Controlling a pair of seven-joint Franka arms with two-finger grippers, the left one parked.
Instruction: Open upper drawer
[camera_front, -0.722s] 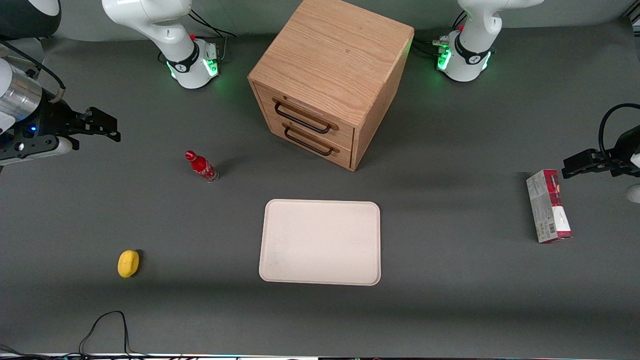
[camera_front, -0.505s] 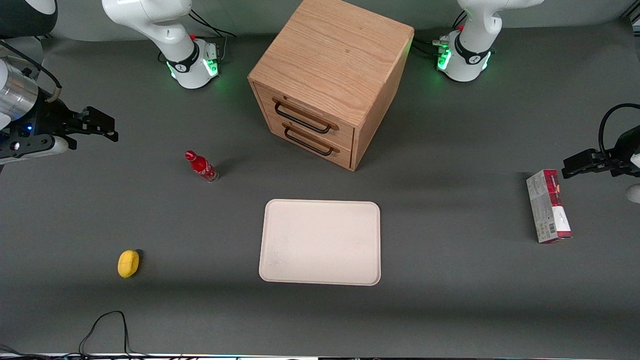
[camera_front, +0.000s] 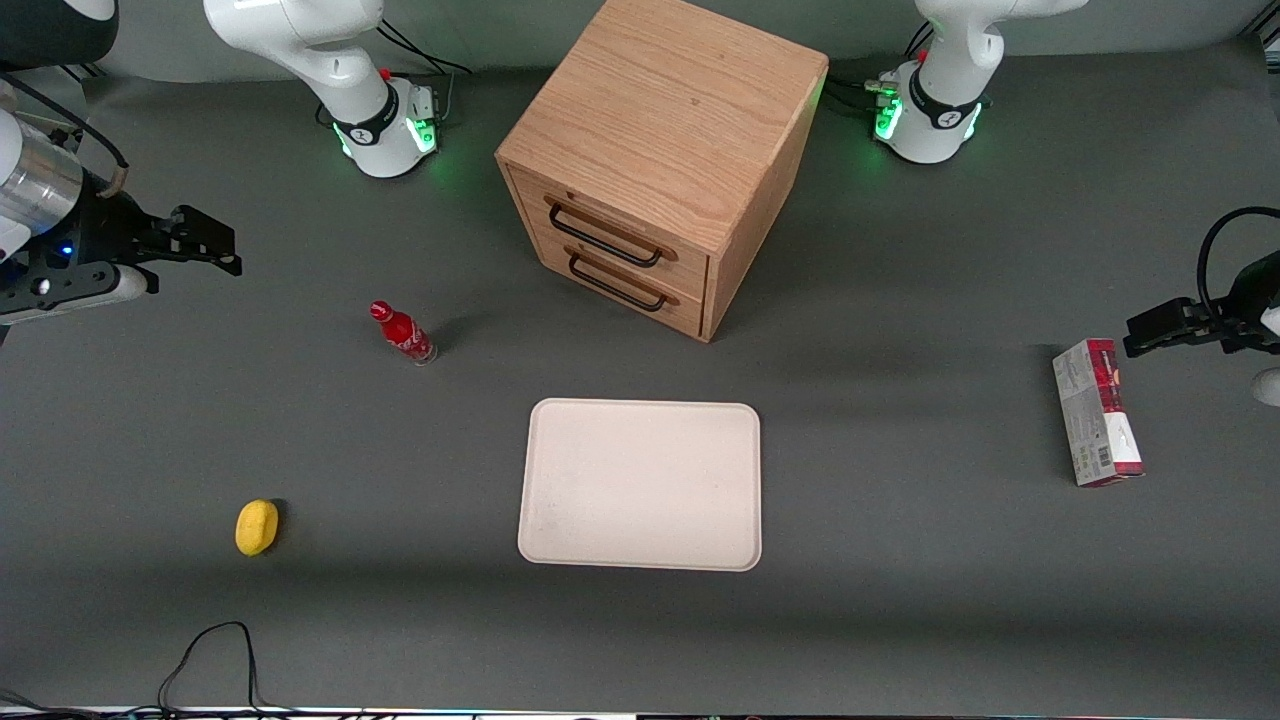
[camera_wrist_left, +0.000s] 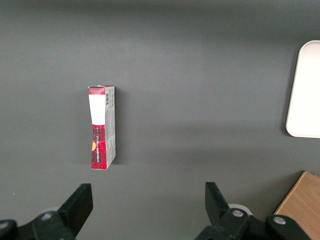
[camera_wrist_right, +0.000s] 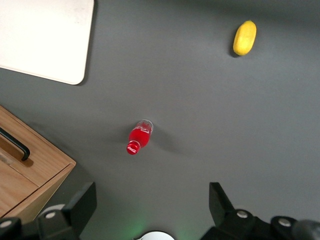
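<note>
Gripper (camera_front: 205, 240) is hovering above the mat at the working arm's end of the table, well apart from the cabinet; its fingers (camera_wrist_right: 80, 202) are standing spread apart with nothing between them.

Yellow lemon-like object (camera_front: 256, 526) is lying on the mat, nearer to the front camera than the gripper.

Red bottle (camera_front: 402, 333) is lying on its side on the mat, between the gripper and the cabinet, apart from both.

Cream tray (camera_front: 640, 484) is lying flat on the mat, nearer to the front camera than the cabinet.

Light oak cabinet (camera_front: 668, 120) is sitting mid-table, turned at an angle. Upper drawer (camera_front: 610, 234) is sitting flush with the cabinet face, shut, with its black bar handle (camera_front: 604, 235) untouched. Lower drawer (camera_front: 618, 284) is sitting just below it, also shut.

Red-and-grey carton (camera_front: 1096, 412) is lying flat toward the parked arm's end of the table.
</note>
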